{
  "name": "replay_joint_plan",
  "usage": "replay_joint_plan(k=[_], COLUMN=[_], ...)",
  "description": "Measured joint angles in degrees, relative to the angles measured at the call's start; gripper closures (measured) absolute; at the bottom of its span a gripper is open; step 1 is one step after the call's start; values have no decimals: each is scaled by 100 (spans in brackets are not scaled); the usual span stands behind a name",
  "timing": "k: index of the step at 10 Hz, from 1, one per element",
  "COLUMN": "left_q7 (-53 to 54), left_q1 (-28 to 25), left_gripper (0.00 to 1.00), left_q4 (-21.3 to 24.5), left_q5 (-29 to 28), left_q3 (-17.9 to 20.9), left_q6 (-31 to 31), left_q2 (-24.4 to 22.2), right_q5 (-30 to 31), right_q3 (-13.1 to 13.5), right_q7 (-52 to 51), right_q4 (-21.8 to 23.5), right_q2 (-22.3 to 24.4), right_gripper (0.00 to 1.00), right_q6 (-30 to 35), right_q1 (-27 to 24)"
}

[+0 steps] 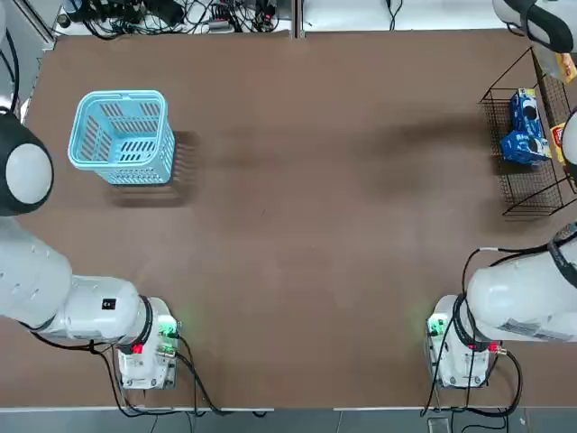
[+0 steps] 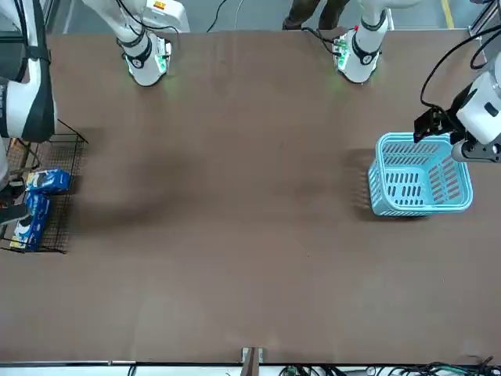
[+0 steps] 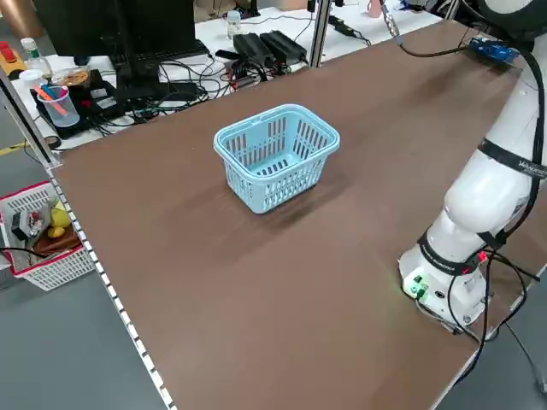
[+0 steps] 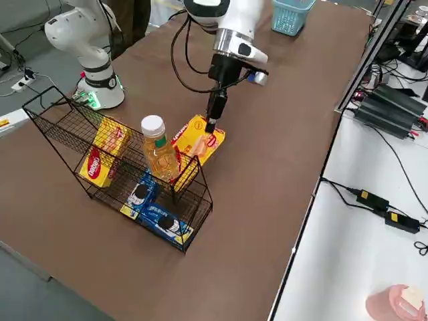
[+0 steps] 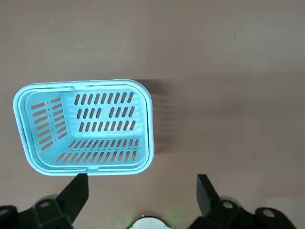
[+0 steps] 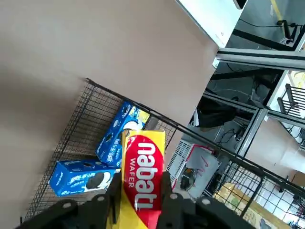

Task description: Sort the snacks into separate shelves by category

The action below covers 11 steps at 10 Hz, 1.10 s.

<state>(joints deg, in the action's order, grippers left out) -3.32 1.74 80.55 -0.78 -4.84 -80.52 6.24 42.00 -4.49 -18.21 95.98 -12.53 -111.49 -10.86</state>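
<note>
Right gripper (image 4: 212, 124) clamps yellow box (image 4: 197, 142) over rack (image 4: 80, 120).

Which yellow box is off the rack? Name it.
The yellow box gripped by the right gripper, tilted above the rack's front edge; the other yellow box stands inside on the upper tier.

On the yellow cardboard wafer box (image 6: 142, 188) clamped between the closed fingers of the right gripper (image 6: 139, 193), "nabati" is printed in white on a red oval, with "WAFER" in small white capitals beside it. On a second yellow box (image 4: 100, 159), stood at the near end of the black wire rack (image 4: 60, 124), a red oval logo is seen, but its lettering cannot be read. On the blue cookie packs (image 6: 114, 136) no words can be made out.
</note>
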Motion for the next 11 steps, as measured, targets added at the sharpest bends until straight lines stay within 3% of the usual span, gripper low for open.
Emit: replay_joint_plan(k=[4,9,11], left_q7=[0,0,0], left_q1=[0,0,0], left_gripper=[0,0,0], left_q4=[0,0,0], left_q5=[0,0,0], left_q3=[0,0,0], left_q6=[0,0,0], left_q2=[0,0,0], right_q5=[52,55,64], right_q3=[0,-11,-11], right_q7=[-7,-7,-8], right_q4=[228,251,252], right_q2=[-2,-2,-2], right_gripper=[64,64,58], right_q6=[-478,-569,-589], right_q1=[-400,-455,-523])
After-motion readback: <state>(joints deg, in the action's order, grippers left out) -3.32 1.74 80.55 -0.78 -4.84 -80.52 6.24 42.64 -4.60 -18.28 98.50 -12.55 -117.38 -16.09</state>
